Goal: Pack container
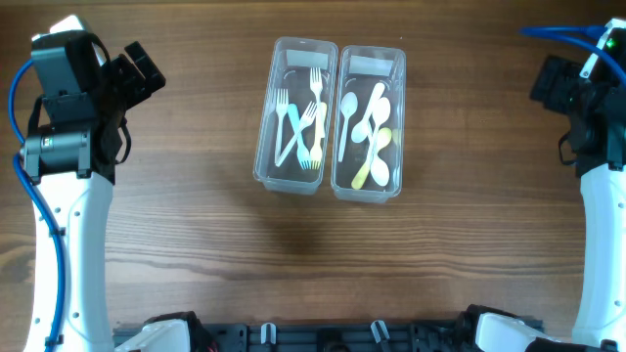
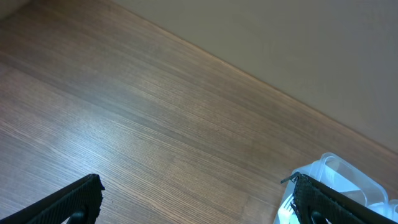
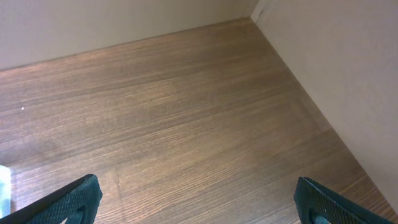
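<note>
Now | containers [image 1: 264, 127] lengthwise near-to-far (side-by-side) | left claw [image 2: 196, 199], right claw [image 3: 199, 199] agape, empty

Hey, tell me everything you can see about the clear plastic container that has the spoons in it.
The clear rectangular plastic container is open-topped, with rounded corners and see-through walls. It sits flat on the brown wooden table, near its middle, its long side alongside the matching clear container of forks, touching or nearly so. Inside lie several white plastic spoons and a yellow-green spoon, loosely overlapping and mostly lengthwise. No lid shows, and nothing else touches it.
</note>
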`<state>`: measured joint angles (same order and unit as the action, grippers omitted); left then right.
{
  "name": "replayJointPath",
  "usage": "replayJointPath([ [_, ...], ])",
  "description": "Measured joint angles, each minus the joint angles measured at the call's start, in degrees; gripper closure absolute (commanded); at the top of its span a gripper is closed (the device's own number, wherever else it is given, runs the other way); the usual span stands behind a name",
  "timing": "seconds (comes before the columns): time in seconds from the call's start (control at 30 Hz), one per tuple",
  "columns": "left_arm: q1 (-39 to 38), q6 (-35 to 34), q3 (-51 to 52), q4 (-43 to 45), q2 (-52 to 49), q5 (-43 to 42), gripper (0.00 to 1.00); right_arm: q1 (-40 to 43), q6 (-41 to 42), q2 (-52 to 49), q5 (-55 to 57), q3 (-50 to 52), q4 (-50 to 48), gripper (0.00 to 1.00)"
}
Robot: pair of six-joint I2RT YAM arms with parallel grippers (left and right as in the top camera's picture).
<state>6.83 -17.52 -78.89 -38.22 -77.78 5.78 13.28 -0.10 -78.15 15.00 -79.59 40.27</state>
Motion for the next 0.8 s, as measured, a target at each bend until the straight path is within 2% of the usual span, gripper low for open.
replayJointPath([
  [0.3,0.00,0.00,0.00,-0.02,0.00,0.02,0.00,0.00,0.00,0.31,0.00,0.00,0.00,0.00],
  [0.4,0.00,-0.02,0.00,-0.02,0.00,0.02,0.00,-0.48,0.00,4.46,0.00,0.07,0.24,0.00],
  [0.53,0.00,-0.02,0.00,-0.17,0.00,0.22,0.00,-5.70,0.00,19.58,-0.11,0.09,-0.04,0.00],
  [0.6,0.00,-0.02,0.00,-0.24,0.00,0.33,0.00,-9.73,0.00,30.32,-0.37,-0.22,-0.17,0.00],
  [0.8,0.00,-0.02,0.00,-0.22,0.00,0.39,0.00,-11.47,0.00,49.72,-0.39,-0.61,0.04,0.00],
])
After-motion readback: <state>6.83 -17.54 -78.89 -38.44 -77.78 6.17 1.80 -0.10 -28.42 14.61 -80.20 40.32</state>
